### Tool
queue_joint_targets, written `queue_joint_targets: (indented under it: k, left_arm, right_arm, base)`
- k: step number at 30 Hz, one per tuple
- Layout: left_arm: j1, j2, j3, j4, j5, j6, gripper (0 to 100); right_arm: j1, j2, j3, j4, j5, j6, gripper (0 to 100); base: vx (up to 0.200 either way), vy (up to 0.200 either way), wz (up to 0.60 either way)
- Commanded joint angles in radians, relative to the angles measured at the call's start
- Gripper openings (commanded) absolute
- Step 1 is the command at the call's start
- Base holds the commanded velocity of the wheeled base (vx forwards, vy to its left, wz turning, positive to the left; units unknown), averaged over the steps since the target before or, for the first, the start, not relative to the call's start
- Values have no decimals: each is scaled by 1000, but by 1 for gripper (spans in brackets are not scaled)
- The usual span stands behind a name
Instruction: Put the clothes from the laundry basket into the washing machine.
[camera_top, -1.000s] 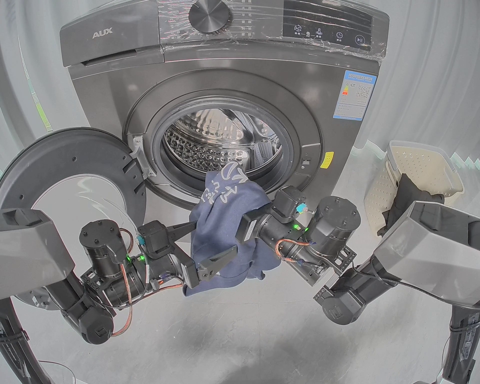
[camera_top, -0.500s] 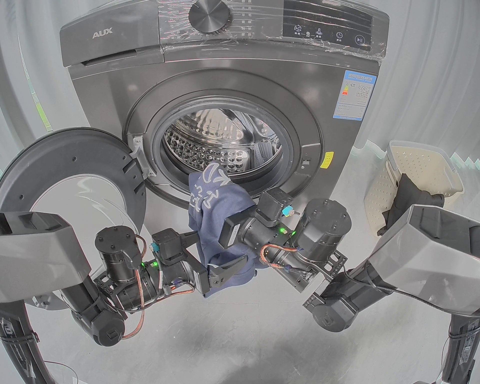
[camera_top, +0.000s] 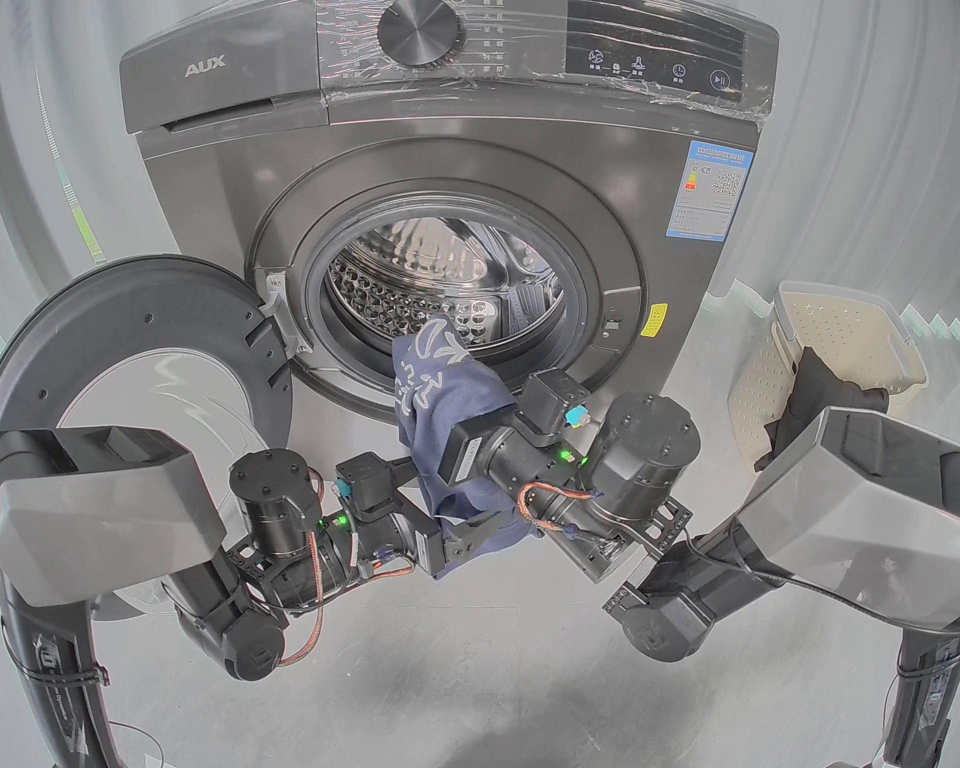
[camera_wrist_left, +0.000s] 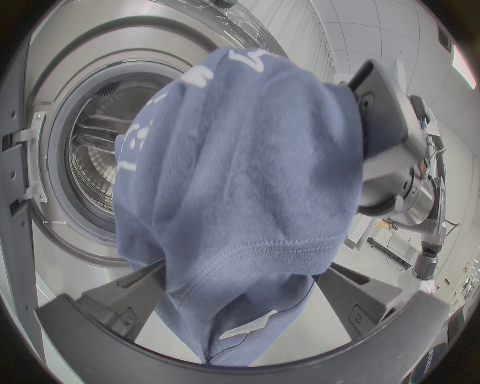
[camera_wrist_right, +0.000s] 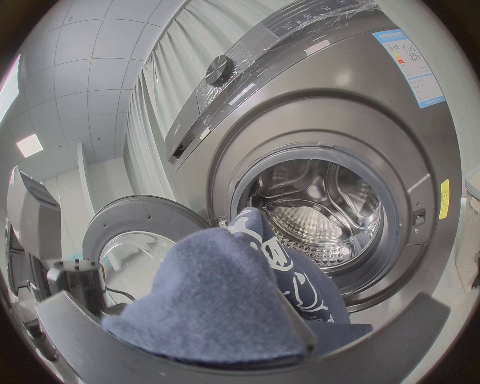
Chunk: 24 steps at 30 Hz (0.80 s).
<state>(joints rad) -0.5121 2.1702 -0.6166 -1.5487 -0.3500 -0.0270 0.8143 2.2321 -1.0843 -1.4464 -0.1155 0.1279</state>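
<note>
While the blue garment (camera_top: 440, 385) cloaks the right pincer (camera_top: 462, 452), its grip unseen, the left pincer (camera_top: 450, 505) gapes open.

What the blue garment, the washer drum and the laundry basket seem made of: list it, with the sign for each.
The blue garment looks like soft knit cloth, perhaps cotton fleece: matt, fuzzy surface, stitched hem, white print.
The washer drum looks like polished metal, probably stainless steel: bright glints, rows of punched holes.
The laundry basket looks like moulded plastic: cream, smooth, perforated walls.
</note>
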Motion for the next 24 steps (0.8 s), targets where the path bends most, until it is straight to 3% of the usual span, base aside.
queue_joint_targets:
  k: [1, 6, 11, 20, 24]
  left_arm:
    - [0, 54, -40, -1, 0, -5, 100]
    - [6, 92, -118, -1, 31, -14, 100]
    - [11, 134, -176, -1, 65, -33, 100]
    - [12, 165, -236, -1, 83, -36, 100]
    - [15, 197, -281, 1, 88, -53, 100]
  right_arm:
    - [0, 3, -17, 15, -13, 6, 0]
    - [2, 3, -20, 17, -21, 16, 0]
    - [0, -3, -19, 29, -62, 42, 0]
    - [20, -5, 0, 29, -72, 56, 0]
    - [40, -5, 3, 29, -75, 61, 0]
  base:
    - [0, 0, 0]
    - [0, 0, 0]
    - [0, 0, 0]
    - [0, 0, 0]
    - [0, 0, 0]
